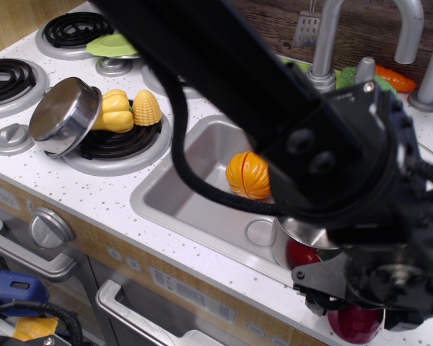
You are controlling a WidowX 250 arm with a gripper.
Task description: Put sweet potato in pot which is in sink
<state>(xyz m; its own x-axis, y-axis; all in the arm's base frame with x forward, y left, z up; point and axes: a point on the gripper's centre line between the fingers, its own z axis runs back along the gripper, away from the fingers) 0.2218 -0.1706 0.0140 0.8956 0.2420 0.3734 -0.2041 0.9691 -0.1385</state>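
From this single overhead view, the black arm fills most of the right half, and its end effector [353, 306] sits low at the front right corner of the worktop [94, 194], right over the sweet potato [355, 323]. Whether its jaws are parted or closed around the sweet potato I cannot tell; the dark housing hides the fingertips. The sweet potato, a glossy dark magenta lump, lies on the white speckled surface just outside the front rim of the sink [184, 194], only its lower part showing beneath the arm. The pot [294, 238] stands in the sink's front right area, mostly hidden by the arm, with a sliver of steel rim and wall visible and a red round toy [302, 254] reflected or resting against it. An orange ribbed ball [247, 175] lies in the basin just left of the pot. Over on the stove, a tipped steel pan [63, 115] rests beside a yellow pepper [114, 109] and a corn cob [146, 108].
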